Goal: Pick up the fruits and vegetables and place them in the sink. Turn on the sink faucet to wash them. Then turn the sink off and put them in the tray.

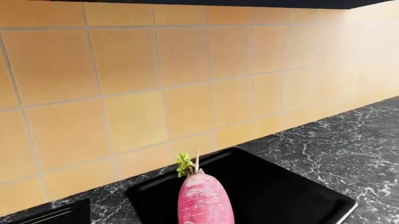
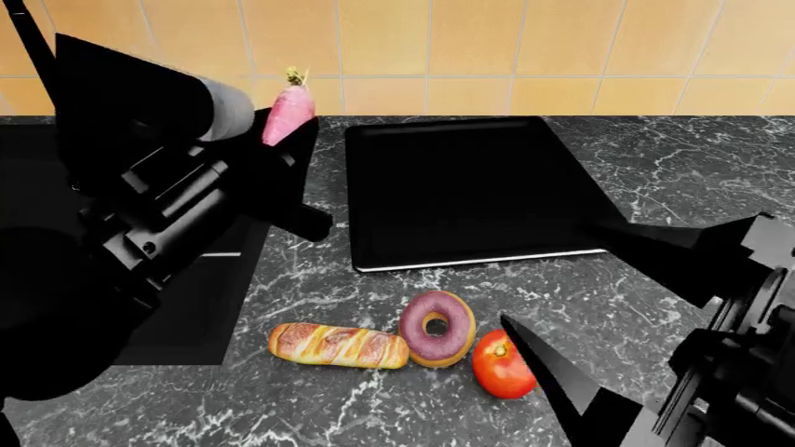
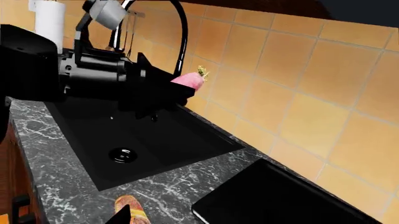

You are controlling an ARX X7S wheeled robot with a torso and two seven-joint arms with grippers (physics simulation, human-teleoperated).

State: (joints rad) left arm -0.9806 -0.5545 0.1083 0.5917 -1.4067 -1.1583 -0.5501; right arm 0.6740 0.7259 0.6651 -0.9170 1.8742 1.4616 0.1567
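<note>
My left gripper (image 2: 281, 132) is shut on the pink radish (image 2: 289, 110), whose green stem points toward the tiled wall. It hangs in the air above the counter strip between the black sink (image 2: 222, 279) and the flat black tray (image 2: 472, 186). In the left wrist view the radish (image 1: 204, 200) rises from the bottom edge with the tray (image 1: 281, 196) behind it. The red tomato (image 2: 501, 365) lies on the counter near the front. My right gripper (image 2: 602, 312) stands open beside it, holding nothing. The right wrist view shows the sink faucet (image 3: 181, 32) arching over the basin (image 3: 143, 130), with the radish (image 3: 188, 80) near it.
A purple-frosted donut (image 2: 437, 326) and a glazed bread roll (image 2: 338, 345) lie left of the tomato on the grey marbled counter (image 2: 410, 279). The sink's drain (image 3: 123, 155) shows in the basin floor. A tiled wall (image 2: 497, 47) backs the counter.
</note>
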